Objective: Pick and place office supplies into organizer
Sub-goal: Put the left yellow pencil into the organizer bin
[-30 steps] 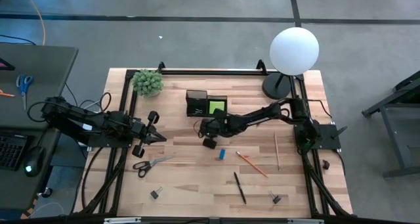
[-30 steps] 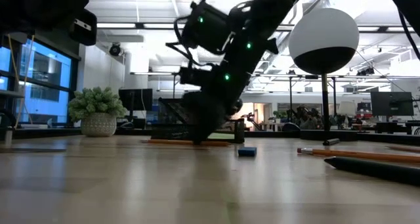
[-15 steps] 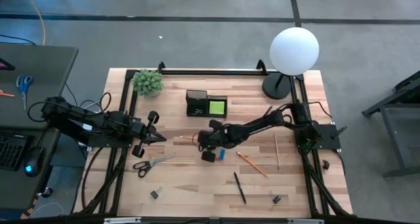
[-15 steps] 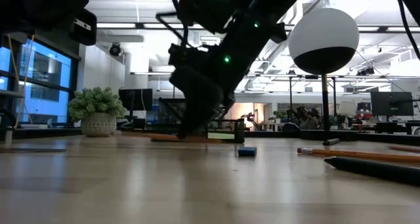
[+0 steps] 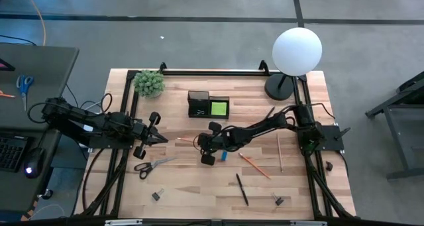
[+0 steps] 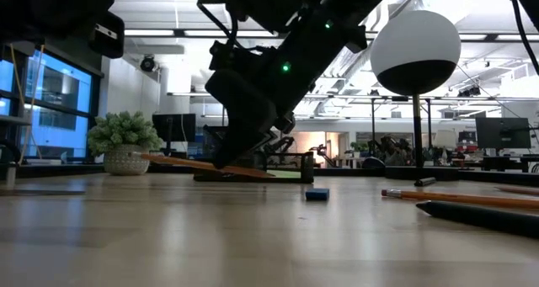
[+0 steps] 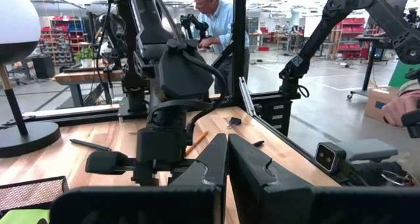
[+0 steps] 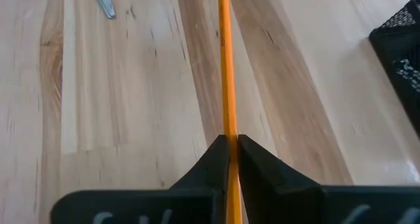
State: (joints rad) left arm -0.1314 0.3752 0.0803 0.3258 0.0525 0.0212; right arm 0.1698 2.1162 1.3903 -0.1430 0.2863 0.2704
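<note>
- My right gripper is clamped on the orange pencil; the two dark fingers press its sides with only the shaft between them.
- The pencil runs straight ahead out of my jaws, lengthwise along the wood grain of the table.
- From the low view the pencil is tilted: the free end toward the potted plant rides higher, the shaft slopes down toward my grip.
- Seen from above, my right gripper sits mid-table, with the organizer just beyond it on the lamp side. A lime-green pad fills its right-hand compartment.
- One black mesh corner of the organizer shows beside my jaws, apart from the pencil.
- Small blue block lies just beside my wrist, on the wood.
- A second orange pencil, a wooden pencil and a dark pen lie loose behind my jaws, toward my base.
- Black-handled scissors lie ahead of the pencil's free end and off to one side; their blade tip is in my wrist view.
- Two binder clips sit near the front edge, well apart from me.
- My left gripper hangs at the table's left side, fingers pressed together, nothing between them.
</note>
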